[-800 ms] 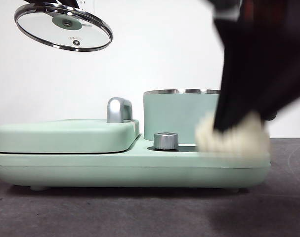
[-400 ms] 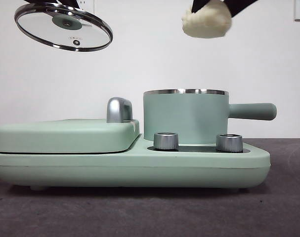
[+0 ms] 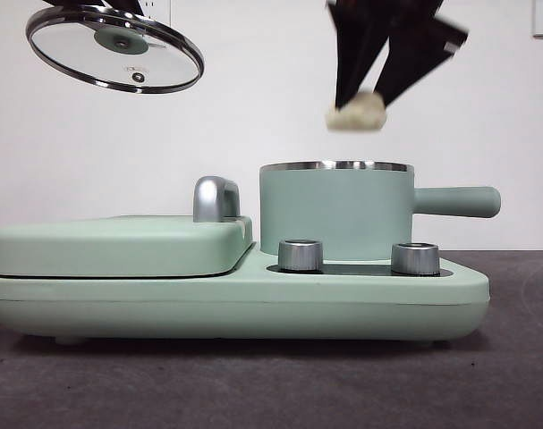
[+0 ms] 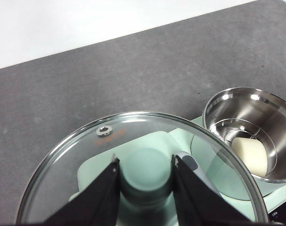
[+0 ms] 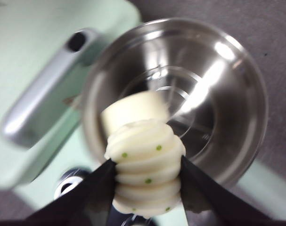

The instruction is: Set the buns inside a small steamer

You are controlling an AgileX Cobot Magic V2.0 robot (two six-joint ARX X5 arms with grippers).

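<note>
Right hand clamped on ridged bun w/ green flecks, held in air above open steamer, seen over pot's steel rim in front view, bun well clear of rim. Smooth bun already inside on steamer rack, lying toward one wall. Left hand parked high at side, gripping lid by its knob, glass tilted. Steamer seated on mint-green cooker base beside flat griddle cover w/ chrome handle; whole unit on dark tabletop.

Task judged about half done: one bun in, second poised for drop.

Risks from here: release from this height could bounce ridged bun off smooth one or off rim, esp. since wrist view puts it near pot's edge, not center. Off-center descent could snag hand on rim & shove pot. Soft dough may stick to a finger on opening & tip out. Tilted lid could slip from knob grip.
</note>
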